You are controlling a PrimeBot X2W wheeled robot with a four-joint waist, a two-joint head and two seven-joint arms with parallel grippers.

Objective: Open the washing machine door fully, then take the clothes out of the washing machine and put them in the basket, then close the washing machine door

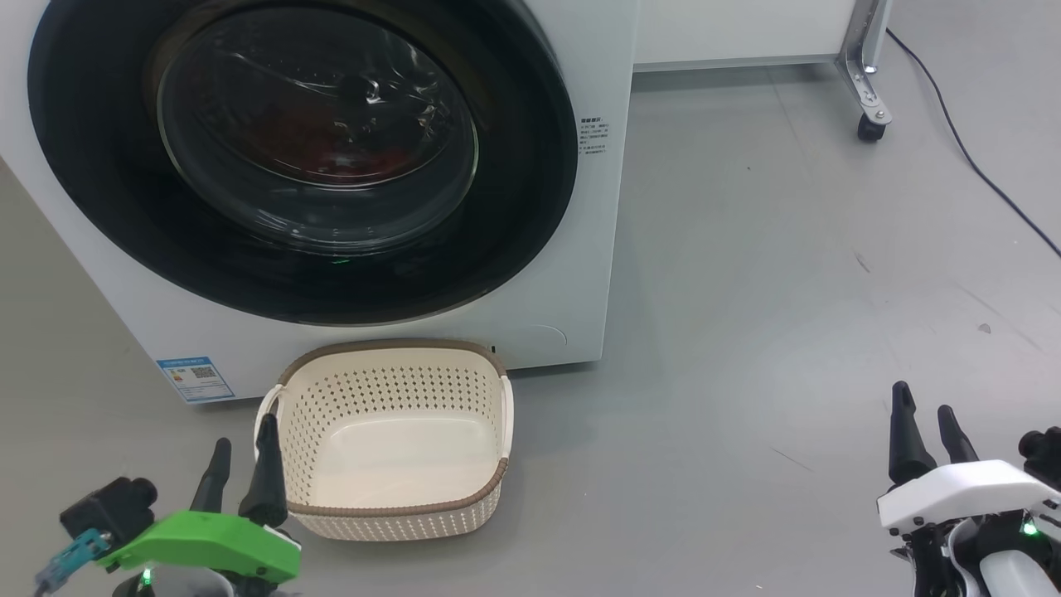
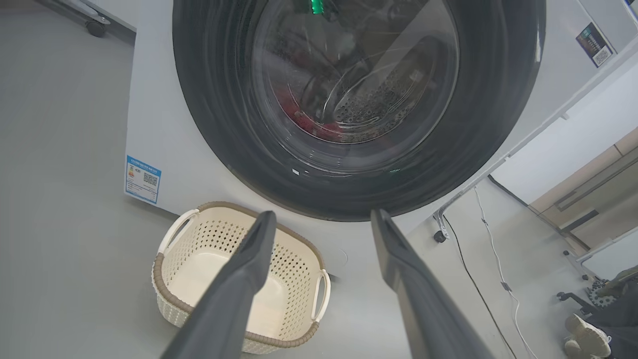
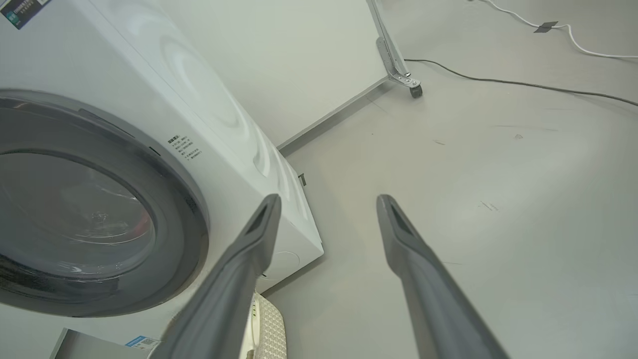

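Washing machine door (image 1: 302,141) is shut flush against the washing machine (image 1: 588,274), so opening it is the step in hand. It stands ahead of and above the left claw (image 1: 243,431), and ahead of the right claw (image 1: 922,400) but well off to that claw's left. The clothes (image 1: 331,137) show as a red heap behind the glass, low in the drum, well beyond either claw's reach. The basket (image 1: 390,342) stands empty on the floor (image 1: 746,290) just beside the left claw, to its right, close against the machine front under the door. Both claws have their fingers parted and hold nothing; the right one hangs over bare floor. I cannot tell where the door's pull recess sits. To do this well, I judge the nearer claw should go to the rim, slip one finger behind the edge rather than pinch the glossy face, and draw outward along the door's own arc, not straight back. Carrying the swing to its stop would leave the drum mouth free. The arm should pass above the basket without nudging it.
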